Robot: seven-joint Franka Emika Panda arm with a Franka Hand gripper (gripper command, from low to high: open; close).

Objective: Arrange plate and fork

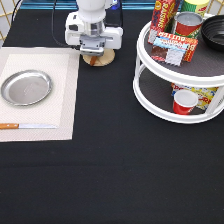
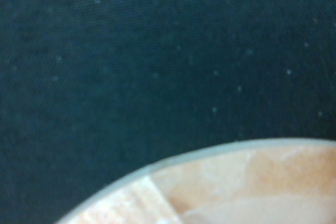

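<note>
The shiny silver plate [image 1: 26, 87] lies on the cream placemat [image 1: 62, 75] at the exterior view's left. My gripper [image 1: 95, 52] hangs low at the exterior view's top centre, right over a small round wooden coaster [image 1: 102, 60] just off the mat's top right corner. The hand hides part of that coaster. From close by, the wrist view shows the coaster's pale wooden edge [image 2: 240, 185] against the black cloth. The fork's brown handle is visible on the coaster in the exterior view.
A wooden-handled knife [image 1: 25, 126] lies along the mat's lower edge. A white two-tier turntable [image 1: 150, 95] at the exterior view's right carries cans, snack boxes, a red cup [image 1: 184, 101] and a black bowl [image 1: 216, 30]. Black cloth covers the table.
</note>
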